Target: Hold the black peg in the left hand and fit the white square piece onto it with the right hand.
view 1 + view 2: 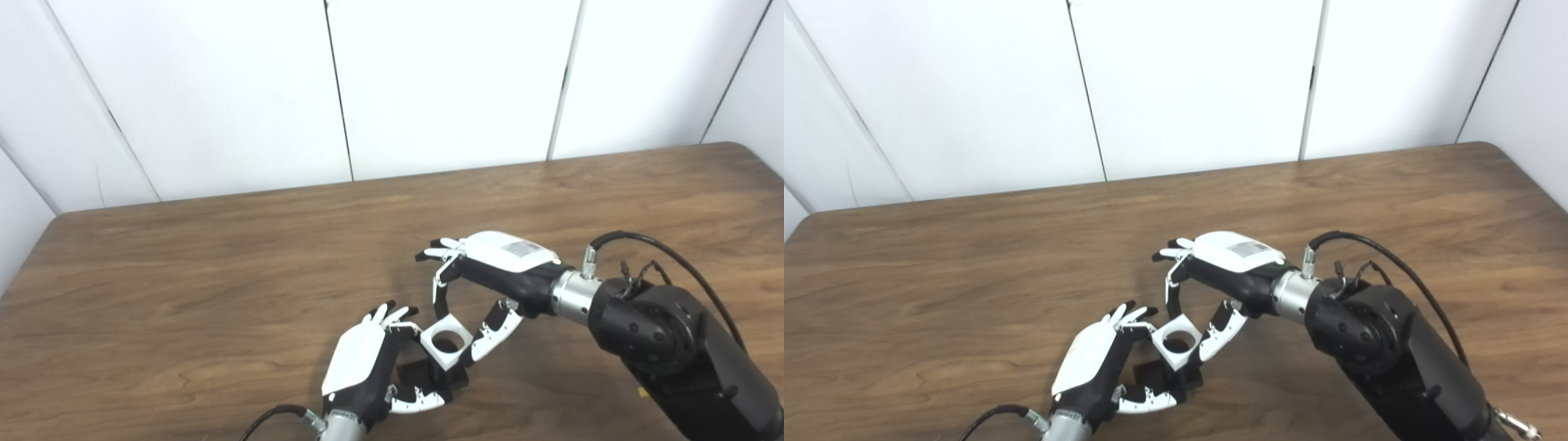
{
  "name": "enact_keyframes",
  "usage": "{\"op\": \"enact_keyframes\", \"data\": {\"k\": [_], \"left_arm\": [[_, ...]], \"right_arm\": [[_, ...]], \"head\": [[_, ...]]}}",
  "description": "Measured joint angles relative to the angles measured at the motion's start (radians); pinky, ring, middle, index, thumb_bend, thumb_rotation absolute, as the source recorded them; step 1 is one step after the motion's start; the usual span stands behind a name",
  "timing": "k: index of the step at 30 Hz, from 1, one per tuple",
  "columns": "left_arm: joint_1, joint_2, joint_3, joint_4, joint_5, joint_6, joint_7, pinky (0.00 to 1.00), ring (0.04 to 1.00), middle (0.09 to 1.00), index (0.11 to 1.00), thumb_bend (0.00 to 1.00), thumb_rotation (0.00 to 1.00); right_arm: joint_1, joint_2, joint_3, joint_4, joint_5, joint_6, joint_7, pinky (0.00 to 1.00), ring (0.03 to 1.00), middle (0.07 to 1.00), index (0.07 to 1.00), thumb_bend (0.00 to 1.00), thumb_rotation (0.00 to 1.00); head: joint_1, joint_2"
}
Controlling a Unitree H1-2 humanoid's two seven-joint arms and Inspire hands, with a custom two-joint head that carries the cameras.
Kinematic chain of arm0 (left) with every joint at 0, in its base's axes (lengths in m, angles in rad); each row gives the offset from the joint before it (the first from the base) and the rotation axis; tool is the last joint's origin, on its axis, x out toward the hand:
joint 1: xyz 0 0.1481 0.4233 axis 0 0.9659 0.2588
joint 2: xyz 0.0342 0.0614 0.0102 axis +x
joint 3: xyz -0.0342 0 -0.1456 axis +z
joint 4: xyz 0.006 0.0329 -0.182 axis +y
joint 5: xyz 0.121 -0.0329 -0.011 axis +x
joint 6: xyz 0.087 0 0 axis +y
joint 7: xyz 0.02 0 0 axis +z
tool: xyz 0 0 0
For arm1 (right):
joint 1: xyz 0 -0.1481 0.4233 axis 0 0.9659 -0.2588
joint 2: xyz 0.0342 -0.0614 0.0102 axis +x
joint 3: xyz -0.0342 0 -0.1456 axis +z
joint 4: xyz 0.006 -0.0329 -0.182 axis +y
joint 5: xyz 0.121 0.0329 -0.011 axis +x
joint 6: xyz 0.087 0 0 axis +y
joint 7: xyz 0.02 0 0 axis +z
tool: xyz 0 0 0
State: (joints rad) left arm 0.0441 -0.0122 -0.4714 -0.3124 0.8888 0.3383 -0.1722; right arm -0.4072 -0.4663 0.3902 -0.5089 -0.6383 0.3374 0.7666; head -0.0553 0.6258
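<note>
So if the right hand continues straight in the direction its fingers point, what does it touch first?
Probably the left hand: the right hand points left and toward the robot, holding the white piece over the black peg. Depth is unclear, so it might pass above.

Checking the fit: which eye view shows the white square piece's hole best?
Left eye view: the white square piece sits larger there, its round hole open to view. The right eye view shows the same piece, hole equally visible, slightly smaller.
</note>
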Motion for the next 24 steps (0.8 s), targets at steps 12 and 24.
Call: {"op": "enact_keyframes", "data": {"k": [12, 24], "left_arm": [[-0.006, -0.001, -0.002, -0.003, 0.007, 0.02, -0.014, 1.0, 0.993, 0.902, 0.49, 0.52, 0.08], [-0.019, -0.006, -0.003, -0.006, 0.011, 0.041, -0.029, 1.0, 0.99, 0.897, 0.489, 0.52, 0.08]], "right_arm": [[0.001, 0.002, -0.003, 0.011, 0.002, 0.0, 0.0, 1.0, 1.0, 0.949, 0.492, 0.52, 0.16], [-0.005, -0.001, -0.003, 0.013, 0.022, 0.0, 0.004, 1.0, 1.0, 0.95, 0.492, 0.52, 0.16]], "head": [[0.043, 0.048], [0.04, 0.094]]}}
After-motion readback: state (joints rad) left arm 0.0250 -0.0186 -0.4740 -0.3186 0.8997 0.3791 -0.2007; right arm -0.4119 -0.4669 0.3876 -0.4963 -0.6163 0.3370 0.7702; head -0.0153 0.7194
